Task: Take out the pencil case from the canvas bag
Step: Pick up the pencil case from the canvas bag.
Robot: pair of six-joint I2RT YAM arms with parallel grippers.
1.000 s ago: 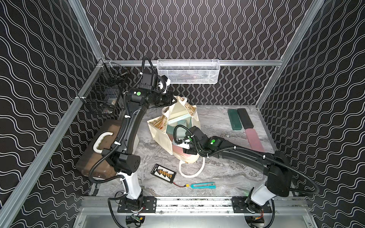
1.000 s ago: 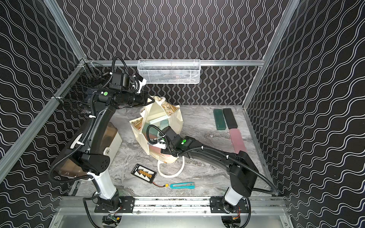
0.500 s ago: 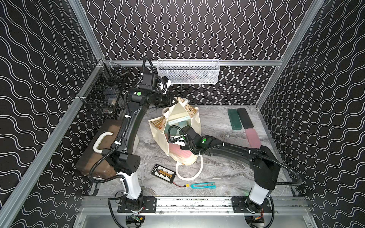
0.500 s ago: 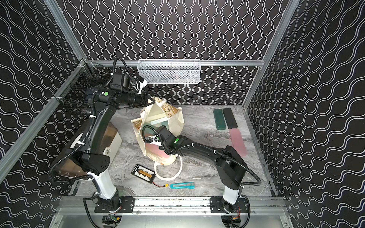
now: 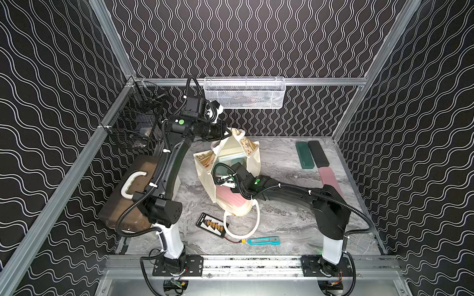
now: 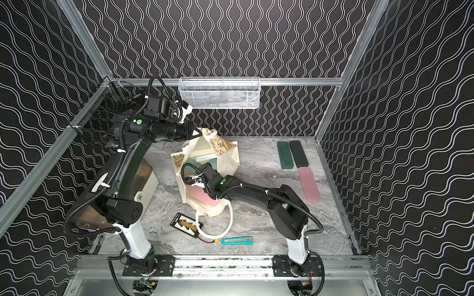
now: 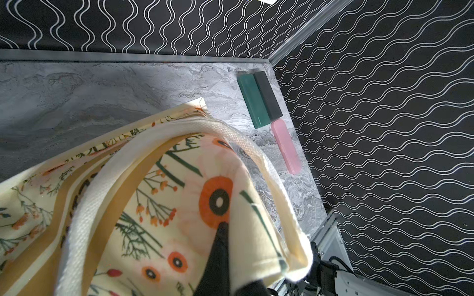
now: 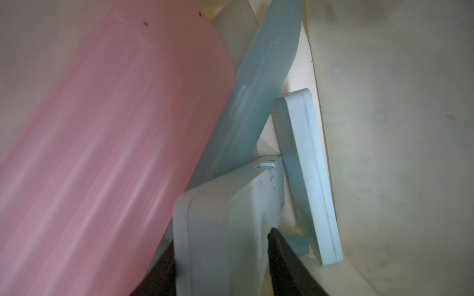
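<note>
The cream canvas bag lies tilted mid-table with its mouth held up. My left gripper is shut on the bag's printed rim; one black finger shows against the fabric. My right gripper is inside the bag, its jaws closing around a pale blue-white pencil case. Beside it in the bag lie a pink case, a translucent light-blue case and another pale case.
Green, black and pink cases lie at the back right. A brown box with a white handle sits left. A black connector board and a teal knife lie in front. A white mesh basket hangs on the back wall.
My right gripper has gone deeper into the bag and its jaws have narrowed around the pale pencil case. The left gripper still holds the rim in the same place.
</note>
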